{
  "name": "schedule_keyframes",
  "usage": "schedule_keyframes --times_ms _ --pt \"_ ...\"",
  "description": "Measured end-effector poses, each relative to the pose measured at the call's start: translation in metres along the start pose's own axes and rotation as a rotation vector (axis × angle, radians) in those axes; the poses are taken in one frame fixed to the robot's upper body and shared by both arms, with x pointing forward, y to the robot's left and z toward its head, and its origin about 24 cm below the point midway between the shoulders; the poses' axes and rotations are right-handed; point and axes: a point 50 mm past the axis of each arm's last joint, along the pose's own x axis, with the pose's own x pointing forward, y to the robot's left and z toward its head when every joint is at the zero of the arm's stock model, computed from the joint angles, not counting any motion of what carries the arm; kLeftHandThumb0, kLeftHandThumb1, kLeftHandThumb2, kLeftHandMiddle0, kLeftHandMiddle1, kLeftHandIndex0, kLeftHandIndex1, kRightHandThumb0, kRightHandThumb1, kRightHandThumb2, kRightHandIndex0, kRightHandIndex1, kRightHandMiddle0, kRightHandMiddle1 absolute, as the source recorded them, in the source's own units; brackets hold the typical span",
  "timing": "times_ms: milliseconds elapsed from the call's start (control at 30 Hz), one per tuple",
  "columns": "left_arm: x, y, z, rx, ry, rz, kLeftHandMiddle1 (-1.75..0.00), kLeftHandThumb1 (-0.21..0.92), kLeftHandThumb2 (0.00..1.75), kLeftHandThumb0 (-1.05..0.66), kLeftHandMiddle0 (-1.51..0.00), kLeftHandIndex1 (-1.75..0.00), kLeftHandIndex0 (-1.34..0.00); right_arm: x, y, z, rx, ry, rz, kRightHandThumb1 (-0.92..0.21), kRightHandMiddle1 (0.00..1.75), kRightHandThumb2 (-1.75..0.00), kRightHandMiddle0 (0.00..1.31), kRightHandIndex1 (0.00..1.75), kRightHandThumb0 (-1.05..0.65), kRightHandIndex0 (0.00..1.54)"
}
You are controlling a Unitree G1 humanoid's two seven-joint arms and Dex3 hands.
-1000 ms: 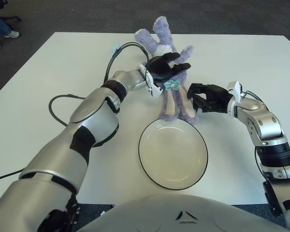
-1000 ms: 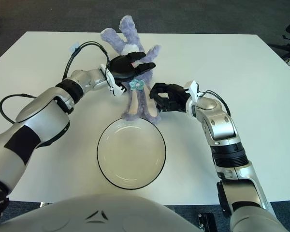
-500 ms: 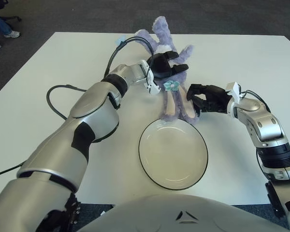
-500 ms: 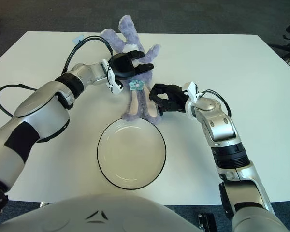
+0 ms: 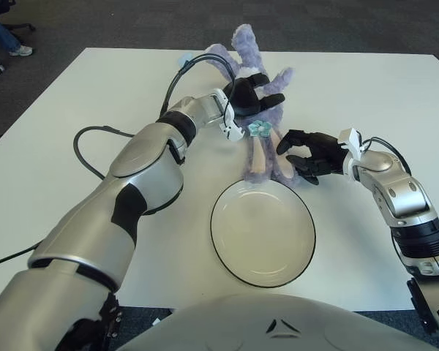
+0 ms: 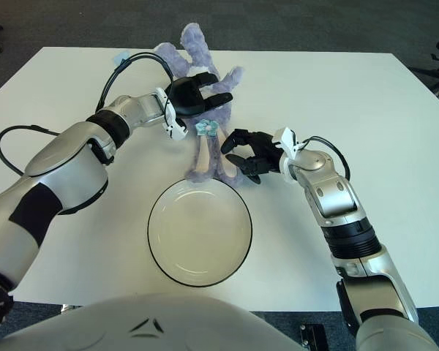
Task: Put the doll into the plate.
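The purple plush doll (image 5: 266, 150) lies on the white table, ears pointing away from me and long legs reaching the far rim of the plate (image 5: 218, 245). The plate is a round, shallow, pale dish with a dark rim, and it holds nothing. My left hand (image 5: 265, 89) lies across the doll's head and chest with its dark fingers stretched out, not closed around it. My right hand (image 5: 296, 156) is at the right side of the doll's legs, fingers curled toward them; I cannot tell if they touch.
A black cable (image 5: 88, 150) loops over the table on the left, beside my left arm, and another loop arcs by the doll's ears. The table's far edge runs just behind the doll. A person's shoe (image 5: 18, 50) shows on the floor at top left.
My right hand has moved closer to the doll's legs. My left hand has shifted slightly farther up over the doll.
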Motion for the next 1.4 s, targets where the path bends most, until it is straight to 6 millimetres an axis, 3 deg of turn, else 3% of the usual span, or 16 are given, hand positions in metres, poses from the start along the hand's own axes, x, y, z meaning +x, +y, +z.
schedule_keyframes --times_ms 267,567,633,833,1100,1400 --pt "0.003 -0.001 0.004 -0.005 0.016 -0.004 -0.98 0.17 1.30 0.13 0.00 -0.63 0.00 -0.001 -0.001 -0.003 0.021 -0.023 0.017 -0.57 1.61 -0.87 0.06 1.75 -0.61 1.22" --pt "0.004 -0.002 0.006 -0.013 0.030 -0.004 -0.96 0.19 1.19 -0.08 0.00 -0.65 0.00 -0.001 -0.001 -0.005 0.028 -0.055 0.026 -0.56 1.68 -0.96 0.05 1.75 -0.53 1.21" --pt "0.005 -0.004 0.009 -0.022 0.030 -0.005 -0.99 0.20 1.17 -0.12 0.00 -0.69 0.00 -0.001 -0.001 -0.006 0.024 -0.059 0.026 -0.71 1.72 -0.78 0.17 1.75 -0.43 1.21" --pt "0.008 -0.010 0.023 -0.063 0.016 0.011 -1.04 0.19 1.15 -0.15 0.00 -0.74 0.00 -0.001 0.000 -0.007 0.028 -0.059 0.035 -0.86 1.74 -0.59 0.21 1.75 -0.36 1.18" --pt "0.008 -0.011 0.028 -0.079 0.002 0.025 -1.05 0.18 1.15 -0.18 0.00 -0.78 0.00 -0.002 0.002 -0.008 0.038 -0.054 0.043 -0.89 1.75 -0.56 0.21 1.75 -0.35 1.15" --pt "0.007 -0.011 0.029 -0.091 -0.012 0.030 -1.17 0.16 1.20 -0.15 -0.01 -1.01 0.00 -0.004 0.003 -0.007 0.045 -0.049 0.038 -0.90 1.75 -0.55 0.21 1.75 -0.35 1.13"
